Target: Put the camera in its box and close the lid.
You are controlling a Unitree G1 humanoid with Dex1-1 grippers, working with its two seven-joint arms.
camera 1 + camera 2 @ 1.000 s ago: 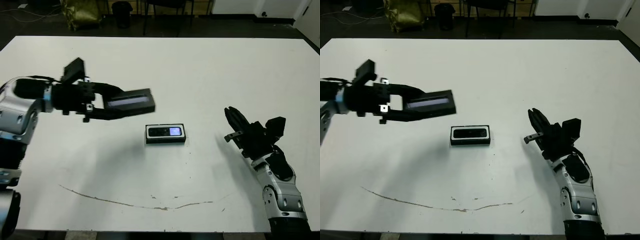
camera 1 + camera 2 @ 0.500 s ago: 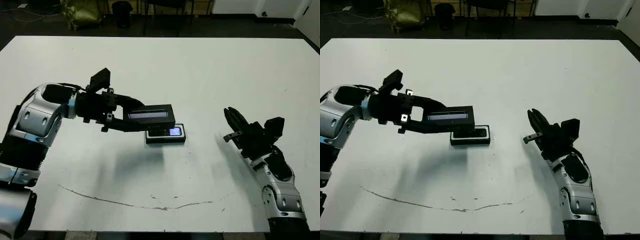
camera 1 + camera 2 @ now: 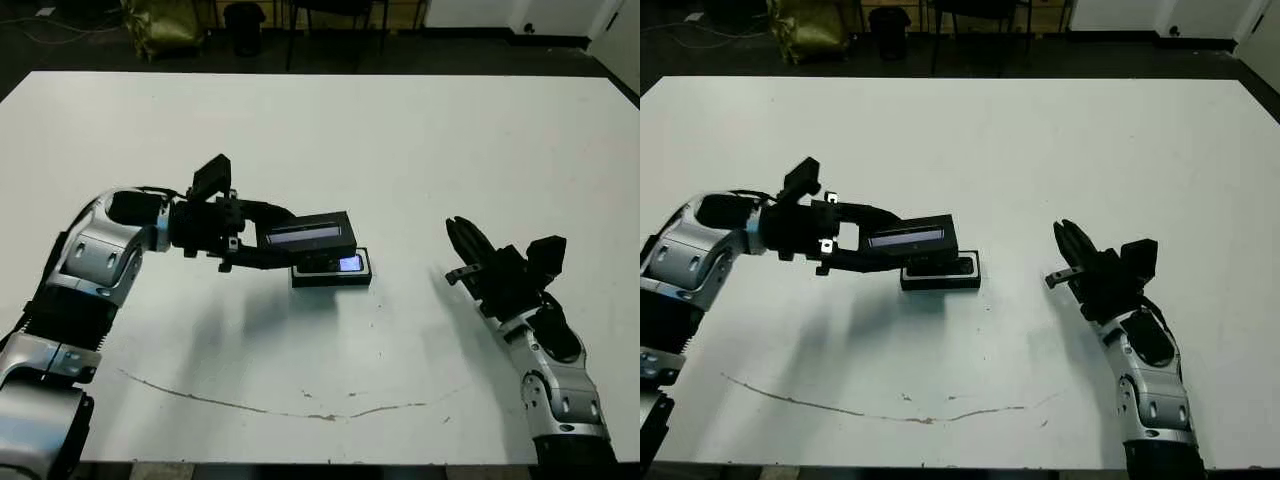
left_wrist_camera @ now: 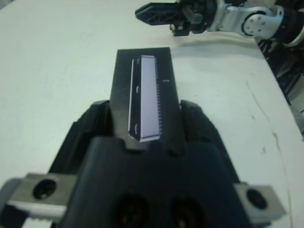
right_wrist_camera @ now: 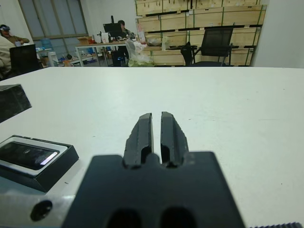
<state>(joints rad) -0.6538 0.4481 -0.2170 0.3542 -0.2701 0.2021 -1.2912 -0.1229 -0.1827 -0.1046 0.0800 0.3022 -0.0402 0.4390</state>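
Note:
The black box sits at the table's middle with the camera lying inside it, its bluish window showing. My left gripper is shut on the lid, a black cover with a grey-blue stripe, and holds it just above the box's left part, hiding that end. In the left wrist view the lid lies flat between the fingers. My right gripper rests low over the table to the right of the box, shut and empty. The right wrist view shows the box, the camera and a corner of the lid.
A thin brown line runs across the white table near its front edge. Beyond the far edge are a dark floor, a yellow bag and chair legs. A person sits far off in the room in the right wrist view.
My left arm has carried the lid rightwards and down from the left of the box until it hangs over the box's left end. The right arm has stayed still.

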